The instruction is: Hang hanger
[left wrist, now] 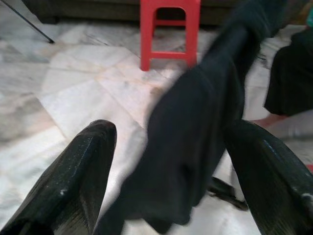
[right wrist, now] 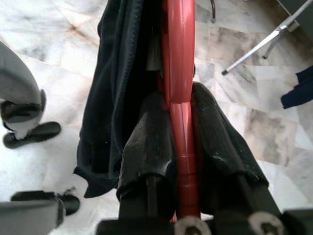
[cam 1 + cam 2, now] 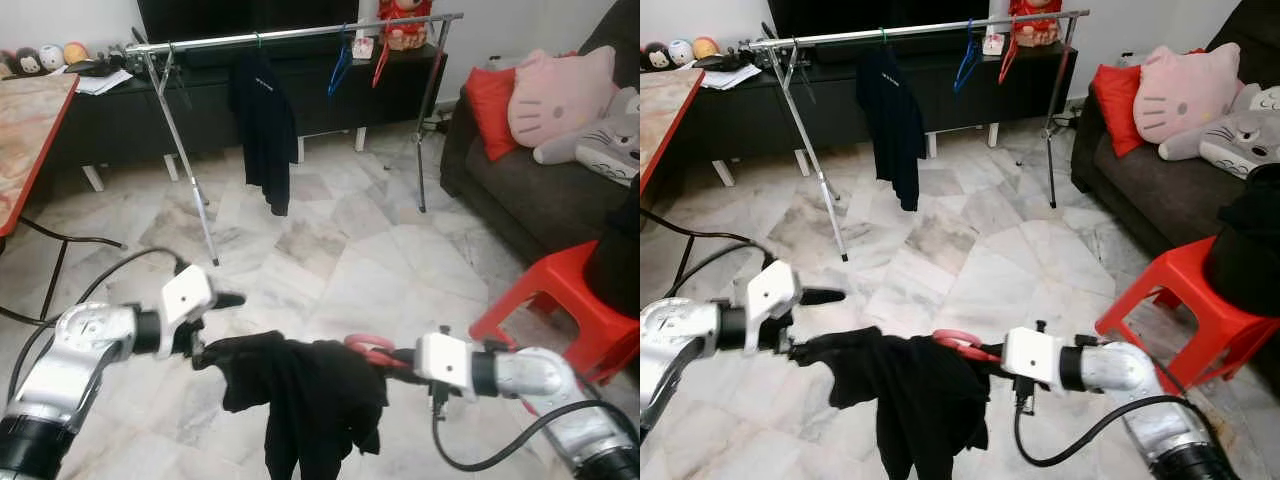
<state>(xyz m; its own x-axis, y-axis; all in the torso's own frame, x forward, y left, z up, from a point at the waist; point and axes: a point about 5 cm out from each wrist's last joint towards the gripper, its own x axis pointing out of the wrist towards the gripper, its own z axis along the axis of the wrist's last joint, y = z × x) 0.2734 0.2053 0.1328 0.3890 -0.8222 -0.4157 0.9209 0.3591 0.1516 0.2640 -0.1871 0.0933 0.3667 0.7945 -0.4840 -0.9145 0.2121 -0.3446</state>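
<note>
Under me spreads a marble-tiled floor (image 3: 340, 250); on it stand the metal clothes rack (image 3: 300, 32), a red plastic stool (image 3: 560, 300) and the dark sofa (image 3: 540, 190).

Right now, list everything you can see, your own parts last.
red hanger: one, clamped in the right gripper.
black garment: one, draped on that hanger.
clothes rack: one, silver, across the room.
dark shirt: one, hanging on the rack.
spare hangers: one blue, one red, on the rack.
stool: one, red, on the right.
sofa: one, dark, with a red cushion and plush toys.
table: one, red-edged, on the left.
left gripper: open around the garment.
right gripper: shut.
</note>
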